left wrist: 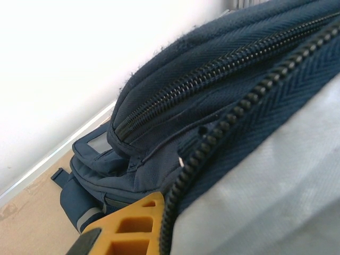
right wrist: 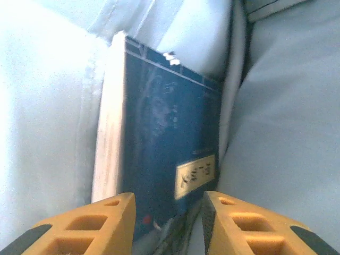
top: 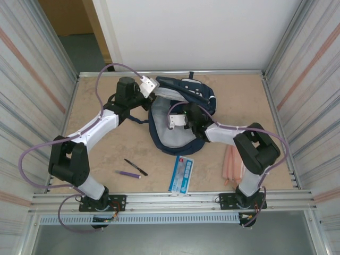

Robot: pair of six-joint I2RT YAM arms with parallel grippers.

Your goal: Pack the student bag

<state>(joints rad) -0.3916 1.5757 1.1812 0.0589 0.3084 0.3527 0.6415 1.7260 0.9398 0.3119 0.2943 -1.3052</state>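
Right claw (right wrist: 169, 201) is reaching inside the student bag (top: 197, 94), jaws standing apart around a dark blue book (right wrist: 159, 133) leaning against the lining. Left claw (top: 150, 86) is pinching the bag's zip rim shut-jawed, apparently holding it open. Black pen (top: 135, 167), purple pen (top: 129, 174), booklet (top: 181, 174) and pink pencil case (top: 232, 164) are lying on the surface (top: 106, 143) in front of the bag.

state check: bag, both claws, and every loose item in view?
student bag: unzipped, main compartment gaping
left claw: shut on the bag's zipper edge
right claw: inside the bag, jaws apart
blue book: upright in the bag, past the right claw's tips
black pen: loose on table
purple pen: loose on table
blue-white booklet: flat on table
pink pencil case: on table, unpacked
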